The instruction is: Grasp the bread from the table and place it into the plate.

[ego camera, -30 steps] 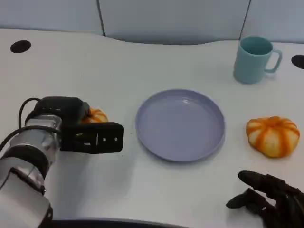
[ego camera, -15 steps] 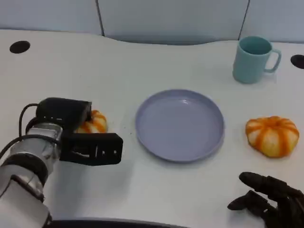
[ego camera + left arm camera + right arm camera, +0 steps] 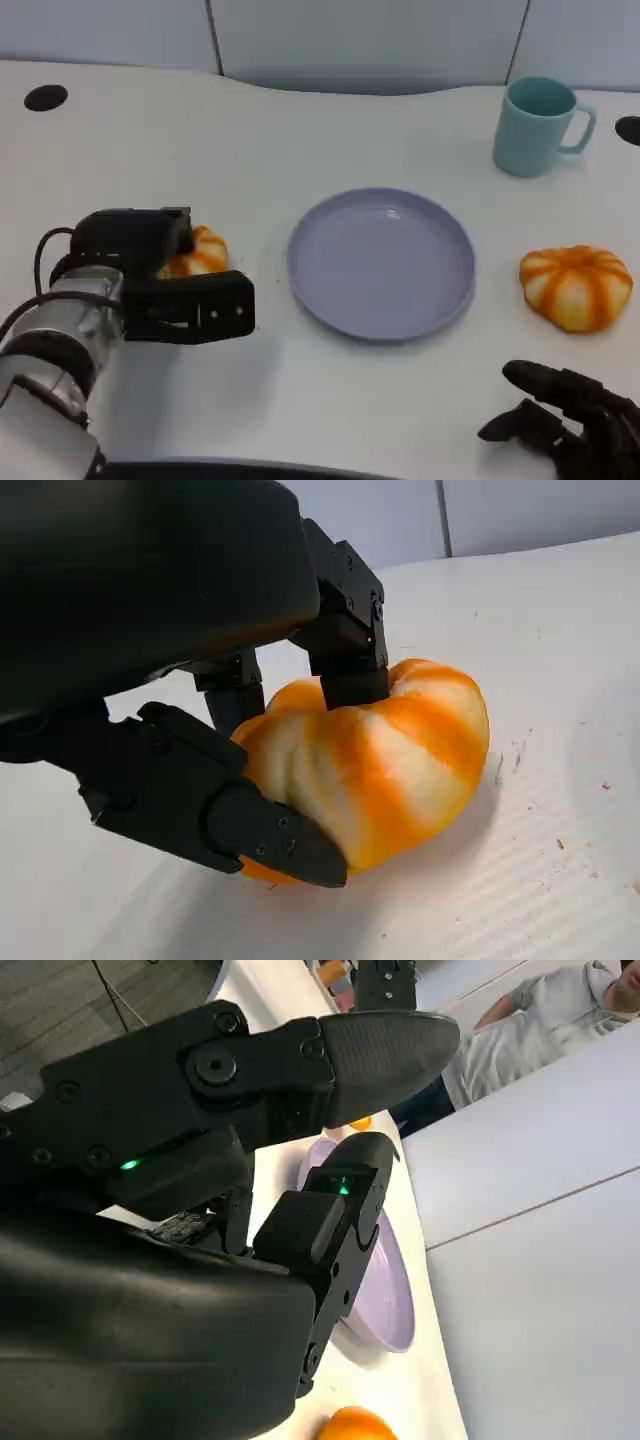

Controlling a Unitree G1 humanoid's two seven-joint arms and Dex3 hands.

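An orange-and-white striped bread (image 3: 203,250) lies on the white table at the left, partly hidden behind my left hand (image 3: 170,290). In the left wrist view the left hand (image 3: 170,630) has fingers on both sides of the bread (image 3: 390,760) and touching it, while the bread still rests on the table. The lilac plate (image 3: 380,262) sits bare in the middle, right of that hand. My right hand (image 3: 570,420) rests at the near right edge, fingers apart and holding nothing. In the right wrist view the plate (image 3: 385,1290) lies beyond my right hand (image 3: 300,1160).
A second striped bread (image 3: 575,287) lies right of the plate. A teal mug (image 3: 538,125) stands at the far right. Black round holes (image 3: 44,97) mark the table's far corners. A person (image 3: 530,1020) sits beyond the table in the right wrist view.
My left hand has drawn slightly nearer, uncovering more of the bread, with its fingers settled around it. The right hand has stayed put.
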